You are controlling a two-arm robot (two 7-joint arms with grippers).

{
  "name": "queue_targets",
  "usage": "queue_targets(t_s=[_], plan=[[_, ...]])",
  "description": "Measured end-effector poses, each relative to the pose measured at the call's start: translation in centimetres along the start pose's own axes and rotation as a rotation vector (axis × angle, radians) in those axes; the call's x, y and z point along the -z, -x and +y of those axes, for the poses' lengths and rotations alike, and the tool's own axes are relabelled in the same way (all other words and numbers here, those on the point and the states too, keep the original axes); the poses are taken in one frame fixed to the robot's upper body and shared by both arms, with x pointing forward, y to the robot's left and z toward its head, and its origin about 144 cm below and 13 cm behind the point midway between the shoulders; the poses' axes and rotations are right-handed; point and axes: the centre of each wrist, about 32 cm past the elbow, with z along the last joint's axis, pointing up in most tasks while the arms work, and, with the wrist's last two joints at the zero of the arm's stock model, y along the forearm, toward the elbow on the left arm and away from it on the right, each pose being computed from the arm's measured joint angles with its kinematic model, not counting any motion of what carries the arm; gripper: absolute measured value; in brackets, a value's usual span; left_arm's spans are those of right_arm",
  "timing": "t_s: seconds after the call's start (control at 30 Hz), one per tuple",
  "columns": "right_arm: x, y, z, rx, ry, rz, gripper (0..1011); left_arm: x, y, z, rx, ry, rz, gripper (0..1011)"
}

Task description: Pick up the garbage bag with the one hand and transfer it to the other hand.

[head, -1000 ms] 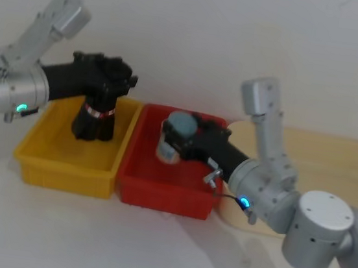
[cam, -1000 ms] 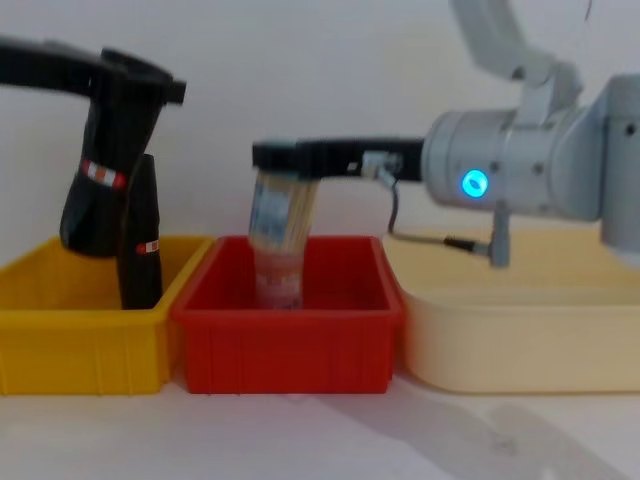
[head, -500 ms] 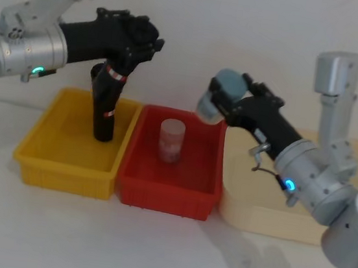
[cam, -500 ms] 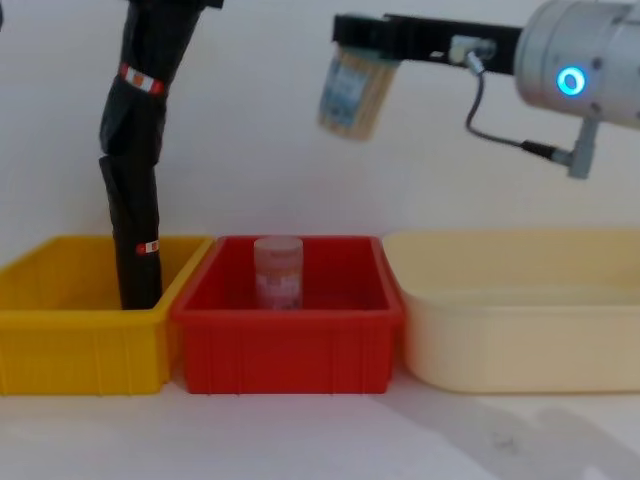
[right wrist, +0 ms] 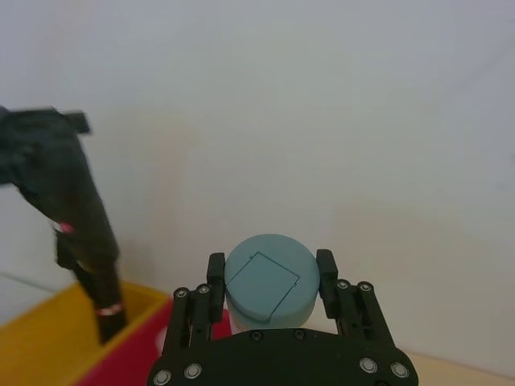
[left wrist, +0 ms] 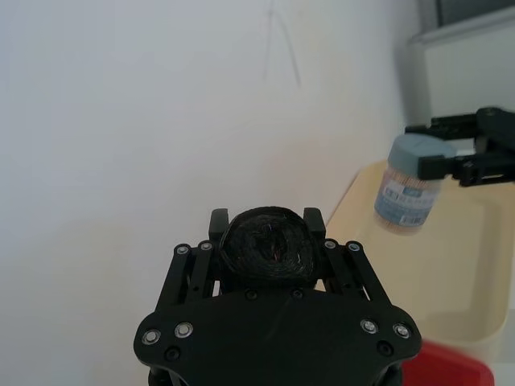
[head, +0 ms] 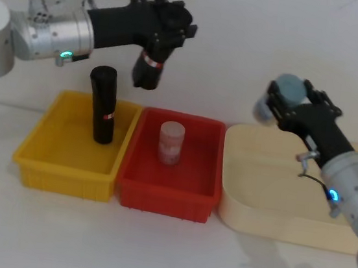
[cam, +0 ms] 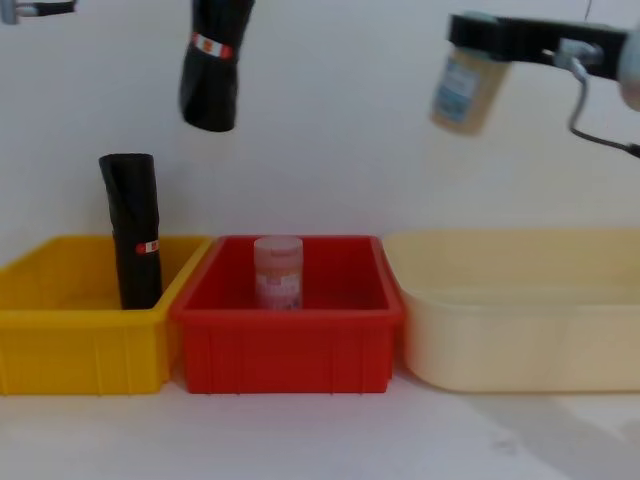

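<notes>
Left gripper (head: 160,35) clamped on garbage bag (head: 149,70), high above yellow bin (head: 63,175) and red bin (head: 164,201) join | right gripper (head: 287,100) closed on 1 jar (cam: 461,90) over cream tray (head: 267,217) | I'd release jar first, then grip bag's free end.

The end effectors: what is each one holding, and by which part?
The left end effector holds the garbage bag by its top end; the roll hangs below. The right end effector holds a jar by its blue-grey lid end.

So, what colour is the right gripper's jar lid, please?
Round plastic lid: dusty blue-grey, clearest in the right wrist view.
</notes>
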Motion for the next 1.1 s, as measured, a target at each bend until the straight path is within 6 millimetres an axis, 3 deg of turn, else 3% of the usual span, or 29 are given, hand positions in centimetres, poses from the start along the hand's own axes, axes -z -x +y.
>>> queue_targets(t_s=[0.57,0.97,1.1], plan=[[2.4,-4.2,-1.6,0.156,0.071,-0.03,663,3.4,-3.8,-7.3,0.19,0.207,0.089,533],[3.1,-5.4,-1.9,0.188,0.087,-0.029,666,4.0,-4.0,-9.5,0.248,0.257,0.103,533],[3.2,-5.7,-1.9,0.195,0.091,-0.027,790,4.1,-4.0,-9.9,0.26,0.265,0.103,533]])
